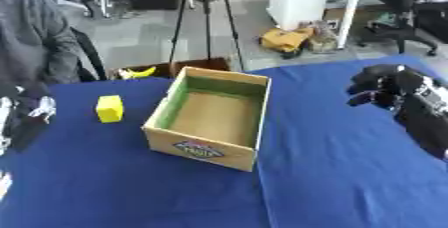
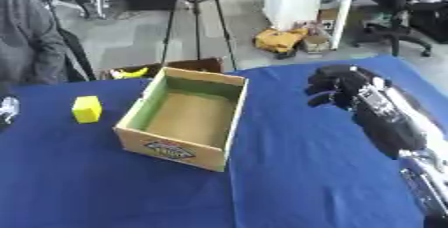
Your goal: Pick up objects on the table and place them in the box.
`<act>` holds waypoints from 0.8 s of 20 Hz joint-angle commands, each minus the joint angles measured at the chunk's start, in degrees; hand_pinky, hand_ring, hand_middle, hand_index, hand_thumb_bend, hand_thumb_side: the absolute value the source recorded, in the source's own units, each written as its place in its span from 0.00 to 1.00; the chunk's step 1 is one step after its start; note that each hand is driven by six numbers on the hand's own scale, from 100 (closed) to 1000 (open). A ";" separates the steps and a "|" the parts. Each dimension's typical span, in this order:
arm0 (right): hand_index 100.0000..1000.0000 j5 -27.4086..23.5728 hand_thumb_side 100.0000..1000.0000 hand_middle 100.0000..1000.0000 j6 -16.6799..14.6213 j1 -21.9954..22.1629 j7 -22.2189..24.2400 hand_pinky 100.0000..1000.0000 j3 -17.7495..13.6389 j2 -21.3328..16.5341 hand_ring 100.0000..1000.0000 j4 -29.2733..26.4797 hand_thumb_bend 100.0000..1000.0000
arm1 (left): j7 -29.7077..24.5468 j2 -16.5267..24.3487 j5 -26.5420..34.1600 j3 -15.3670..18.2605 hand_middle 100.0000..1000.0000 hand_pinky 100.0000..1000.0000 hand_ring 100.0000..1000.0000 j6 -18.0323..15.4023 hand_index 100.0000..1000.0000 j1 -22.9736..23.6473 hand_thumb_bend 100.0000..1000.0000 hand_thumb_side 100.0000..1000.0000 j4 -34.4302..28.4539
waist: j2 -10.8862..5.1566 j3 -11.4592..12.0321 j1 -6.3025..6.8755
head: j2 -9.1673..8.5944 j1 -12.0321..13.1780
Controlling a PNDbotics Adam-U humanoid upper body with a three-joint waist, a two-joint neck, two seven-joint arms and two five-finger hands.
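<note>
A: Box sits near the middle of the blue table, set askew, top open. Cardboard walls, green along the inner far side, a printed label on the near outer wall. Nothing visible lying on its floor.

B: And the loose object?

A: Yellow block stands on the cloth to the left of the box, apart from it, nothing touching it.

B: Right hand?

A: Right hand shows on the right side, held to the right of the box and well apart from the block. Fingers are held open; no object seen among them. The black forearm runs back toward the lower right corner.

B: Left hand?

A: Left hand shows at the left edge, partly cut off. Whether its fingers are straight or curled cannot be told.

B: Anything behind?

A: Tripod stands on the floor beyond the table's far edge.
</note>
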 commanded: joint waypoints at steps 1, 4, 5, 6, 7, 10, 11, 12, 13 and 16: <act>0.77 1.07 0.70 0.68 -0.13 -0.93 0.78 0.65 0.23 -2.04 0.71 -1.53 0.00 | -5.33 2.61 -8.04 1.87 0.65 0.63 0.66 -1.02 0.83 -4.42 0.17 0.45 6.57 | -0.29 -0.78 0.27 | -1.47 1.06; 0.77 1.86 0.71 0.68 -0.15 -1.26 1.40 0.65 0.71 -2.24 0.71 -1.80 0.00 | -7.04 1.85 -14.48 3.65 0.68 0.65 0.68 -1.32 0.84 -8.05 0.25 0.42 11.09 | 0.49 -2.54 1.22 | -2.04 2.16; 0.77 2.07 0.71 0.68 -0.14 -1.33 1.53 0.65 0.80 -2.28 0.71 -1.86 0.00 | -7.12 1.51 -16.19 4.21 0.68 0.65 0.68 -1.19 0.84 -8.93 0.25 0.42 12.19 | 0.67 -2.99 1.47 | -2.14 2.40; 0.77 2.27 0.71 0.68 -0.11 -1.39 1.66 0.65 0.89 -2.33 0.71 -1.91 0.00 | -7.01 1.19 -17.63 4.68 0.69 0.65 0.69 -0.98 0.84 -9.72 0.32 0.42 13.04 | 0.87 -3.51 1.77 | -2.23 2.66; 0.77 2.47 0.71 0.68 -0.08 -1.46 1.78 0.65 0.98 -2.35 0.71 -1.95 0.00 | -6.83 0.86 -18.86 5.04 0.69 0.65 0.69 -0.77 0.84 -10.37 0.32 0.42 13.72 | 1.03 -3.95 2.02 | -2.31 2.86; 0.77 2.93 0.71 0.68 0.00 -1.72 2.11 0.65 1.20 -2.41 0.71 -2.11 0.00 | -7.52 0.14 -21.56 5.39 0.72 0.65 0.69 -0.48 0.85 -11.57 0.53 0.46 14.91 | 1.54 -5.22 2.72 | -2.66 3.30; 0.77 3.06 0.71 0.68 0.02 -1.78 2.20 0.65 1.26 -2.42 0.71 -2.17 0.00 | -8.22 0.02 -22.19 5.46 0.72 0.65 0.70 -0.44 0.85 -11.82 0.55 0.46 15.14 | 1.69 -5.58 2.89 | -2.83 3.40; 0.77 3.18 0.72 0.68 0.04 -1.82 2.28 0.65 1.31 -2.43 0.71 -2.23 0.00 | -8.87 -0.03 -22.81 5.58 0.73 0.66 0.70 -0.33 0.86 -12.00 0.57 0.46 15.29 | 1.83 -5.95 3.06 | -2.99 3.51; 0.77 3.31 0.72 0.68 0.03 -1.85 2.36 0.65 1.35 -2.44 0.71 -2.30 0.00 | -9.39 -0.06 -23.43 5.71 0.73 0.66 0.70 -0.12 0.86 -12.16 0.58 0.46 15.41 | 1.97 -6.27 3.21 | -3.16 3.63; 0.77 3.70 0.72 0.68 0.05 -1.86 2.42 0.65 1.34 -2.44 0.71 -2.44 0.00 | -9.36 -0.38 -24.67 6.36 0.73 0.65 0.69 1.03 0.86 -12.43 0.56 0.46 15.54 | 2.44 -6.95 3.59 | -3.54 4.05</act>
